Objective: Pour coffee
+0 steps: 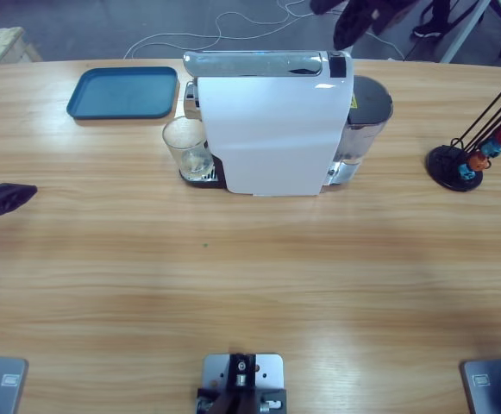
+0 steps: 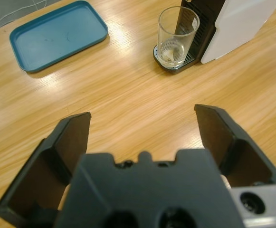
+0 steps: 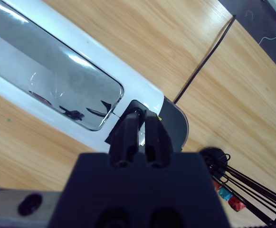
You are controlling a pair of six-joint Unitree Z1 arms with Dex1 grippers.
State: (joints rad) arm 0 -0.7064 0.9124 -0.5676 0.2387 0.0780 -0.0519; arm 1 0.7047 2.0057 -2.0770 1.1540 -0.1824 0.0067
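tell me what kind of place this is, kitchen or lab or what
Most likely a robot lab or test room, not a kitchen. A white coffee machine and a capsule rack stand on a long wooden table, loose cables trail over the grey floor behind, and an open left tool faces the glass tumbler.

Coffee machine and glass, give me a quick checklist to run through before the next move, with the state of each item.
1. Glass upright on the machine's drip tray: ok.
2. Coffee in the glass: none, not ok.
3. Left gripper open and holding nothing, short of the glass: ok.
4. Right gripper shut, above the coffee machine top: ok.
5. Blue tray bare, beside the machine: ok.
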